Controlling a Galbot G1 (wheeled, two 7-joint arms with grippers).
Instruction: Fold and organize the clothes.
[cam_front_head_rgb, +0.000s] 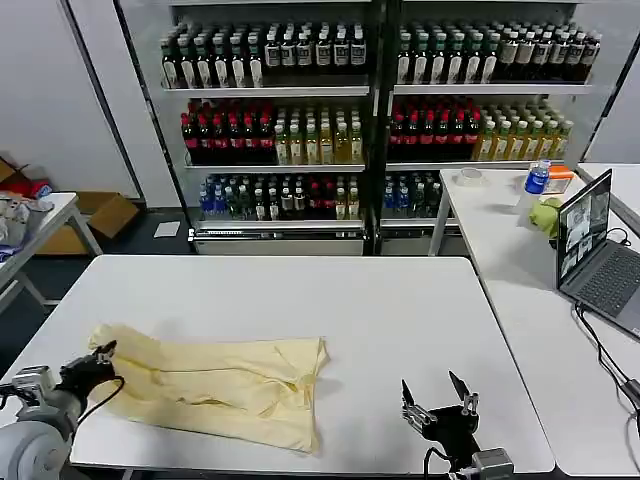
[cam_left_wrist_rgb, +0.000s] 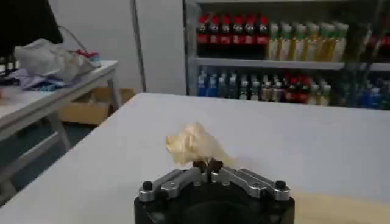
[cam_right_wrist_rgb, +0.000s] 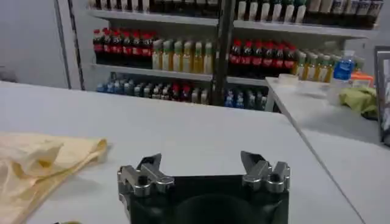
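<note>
The left gripper (cam_front_head_rgb: 95, 362) sits at the near-left corner of the white table (cam_front_head_rgb: 400, 300), fingers pressed together on a bunched corner of the cream T-shirt (cam_front_head_rgb: 225, 385). In the left wrist view the same gripper (cam_left_wrist_rgb: 207, 165) pinches a small raised tuft of fabric between its fingertips, lifted slightly off the table surface.

From that pinch point the T-shirt extends to the right. Its long axis runs left to right along the near half of the table, and its right end lies roughly at the table's middle. The garment looks already doubled over, with wrinkles along its length.

The right gripper (cam_front_head_rgb: 438, 400) hovers at the near edge, right of the T-shirt, fingers spread and empty. In the right wrist view this gripper (cam_right_wrist_rgb: 204, 172) is apart from the cloth, and the T-shirt's (cam_right_wrist_rgb: 42, 161) right end lies to its left.

Judgement: 1 end is held, and the free end lies nearer the right gripper, so the next fold turns on moving along the left-right axis.
</note>
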